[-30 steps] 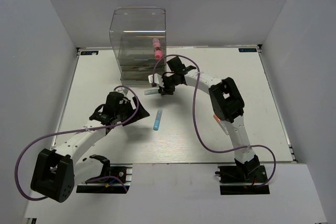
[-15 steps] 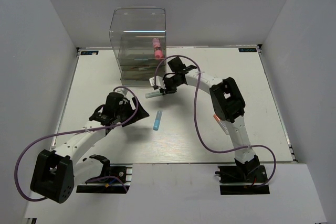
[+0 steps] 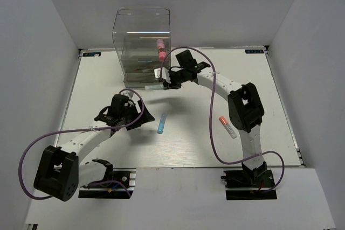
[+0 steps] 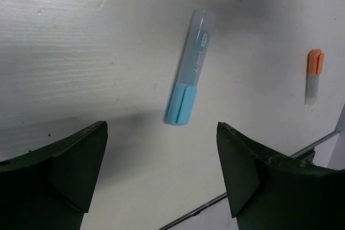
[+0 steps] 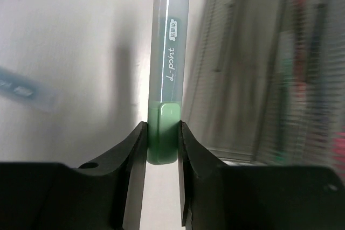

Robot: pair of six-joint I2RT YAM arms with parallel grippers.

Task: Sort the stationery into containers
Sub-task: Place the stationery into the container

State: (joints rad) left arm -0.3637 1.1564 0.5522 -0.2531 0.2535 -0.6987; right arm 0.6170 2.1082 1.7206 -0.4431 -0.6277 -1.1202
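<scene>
Pinched a green-capped marker [image 5: 170, 52] by its cap in the right gripper [image 5: 163, 133], jaws pressed onto both sides, with the pale barrel pointing out ahead. Held it off the table [image 3: 97, 90], just in front of the clear box [image 3: 141, 30] by the far edge, with a pink tube [image 3: 160, 50] inside near the right wall. Hung the left gripper [image 4: 161, 126] over the table's middle, jaws spread wide and gripping nothing — a light-blue marker [image 4: 190, 82] lying flat below, between the fingers. Saw an orange-capped marker [image 4: 313, 76] lying well off toward the right edge.
</scene>
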